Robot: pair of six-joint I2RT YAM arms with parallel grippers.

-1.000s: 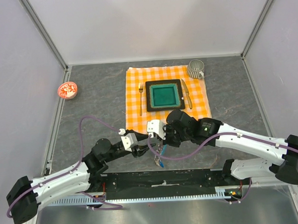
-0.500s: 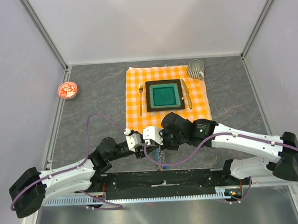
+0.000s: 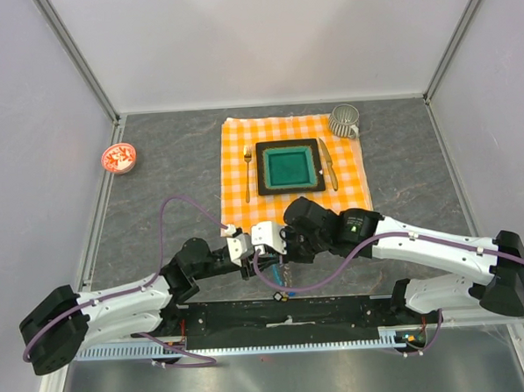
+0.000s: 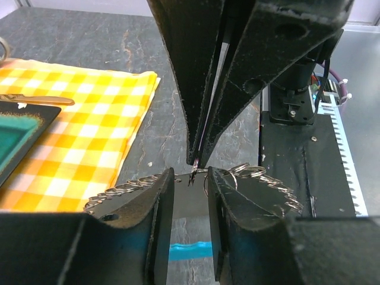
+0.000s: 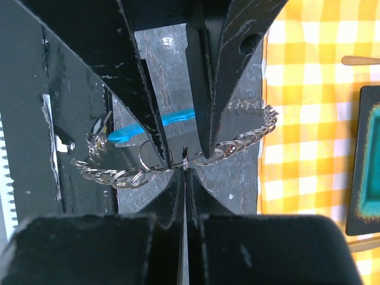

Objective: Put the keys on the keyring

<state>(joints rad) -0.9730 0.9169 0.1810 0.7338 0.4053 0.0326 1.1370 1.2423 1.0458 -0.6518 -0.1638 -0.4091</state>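
Handover of the keyring [image 5: 119,177] looks in hand — right gripper [image 5: 185,168] clenched on its wire, left gripper [image 4: 190,178] parted astride. Next calls, I'd say, for the left closing squarely on that wire.

You've got the cloth [image 3: 349,187] toward the back of the table [image 3: 156,184], with the plate [image 3: 289,167] in its middle, the fork [image 3: 248,173] left of the plate, the knife [image 3: 328,163] right of it, and the mug [image 3: 344,120] at the cloth's back right corner. The small dish [image 3: 118,157] sits by the table's left edge, well apart from the cloth. The left gripper [image 4: 190,178] and right gripper [image 5: 185,172] are tip to tip just in front of the cloth's near edge, with the keyring [image 5: 240,142] at their tips above the table.
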